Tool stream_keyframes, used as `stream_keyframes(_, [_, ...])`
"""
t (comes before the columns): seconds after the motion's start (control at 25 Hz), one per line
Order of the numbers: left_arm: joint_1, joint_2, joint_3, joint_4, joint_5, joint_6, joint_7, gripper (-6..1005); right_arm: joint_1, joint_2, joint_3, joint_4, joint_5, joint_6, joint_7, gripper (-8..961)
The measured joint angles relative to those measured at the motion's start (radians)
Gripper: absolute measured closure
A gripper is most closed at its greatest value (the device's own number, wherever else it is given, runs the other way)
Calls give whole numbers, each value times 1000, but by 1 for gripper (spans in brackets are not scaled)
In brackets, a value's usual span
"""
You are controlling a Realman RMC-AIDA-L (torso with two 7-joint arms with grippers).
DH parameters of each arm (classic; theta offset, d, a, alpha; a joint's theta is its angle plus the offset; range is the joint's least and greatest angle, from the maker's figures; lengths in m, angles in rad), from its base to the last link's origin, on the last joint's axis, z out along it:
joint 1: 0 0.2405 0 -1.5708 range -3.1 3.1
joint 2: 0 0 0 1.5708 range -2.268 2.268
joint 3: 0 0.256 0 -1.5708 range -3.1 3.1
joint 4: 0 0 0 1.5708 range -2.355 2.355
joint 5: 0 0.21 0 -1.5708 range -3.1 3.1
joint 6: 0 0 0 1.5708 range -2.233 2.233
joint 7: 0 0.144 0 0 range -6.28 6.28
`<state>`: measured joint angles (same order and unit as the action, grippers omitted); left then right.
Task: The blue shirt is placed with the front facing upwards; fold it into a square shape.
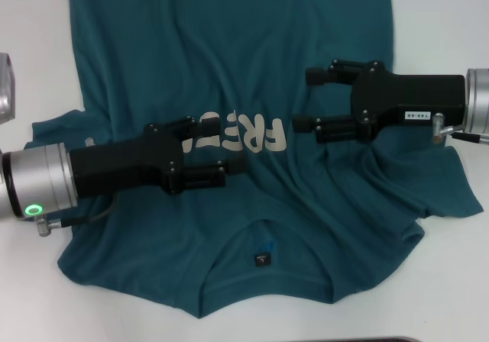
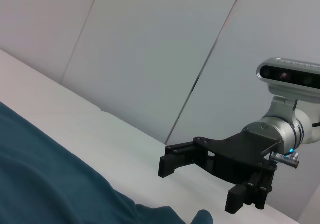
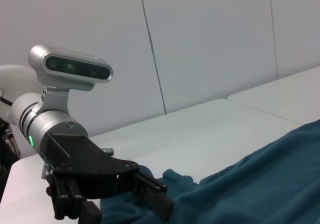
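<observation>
The blue shirt (image 1: 229, 44) lies spread front up on the white table (image 1: 443, 21). Its cream lettering (image 1: 256, 133) is on the chest, and the collar with a small black label (image 1: 262, 260) is at the near edge. My left gripper (image 1: 225, 145) is open over the chest, over the left part of the lettering. On the other side of the lettering my right gripper (image 1: 304, 99) is also open, holding nothing. The left wrist view shows the right gripper (image 2: 197, 184) beyond the shirt (image 2: 50, 184). The right wrist view shows the left gripper (image 3: 125, 209) by the shirt (image 3: 260, 184).
My left arm's grey wrist camera shows at the head view's left edge. Both short sleeves reach out toward the table sides, one under each arm. Bare white table (image 1: 30, 296) lies on both sides of the shirt. Pale wall panels (image 2: 150, 59) stand behind the table.
</observation>
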<state>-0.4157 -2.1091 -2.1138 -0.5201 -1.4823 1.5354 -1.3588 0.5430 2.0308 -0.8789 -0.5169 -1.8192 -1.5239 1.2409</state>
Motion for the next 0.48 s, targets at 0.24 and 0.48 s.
stream_keyframes(0.24, [0, 0, 0, 0, -1, 0, -4, 95, 0, 1, 0, 0, 0, 2, 0, 26])
stream_keyframes(0.48, [0, 1, -1, 0, -1, 0, -8, 94, 0, 1, 0, 0, 0, 1, 0, 26])
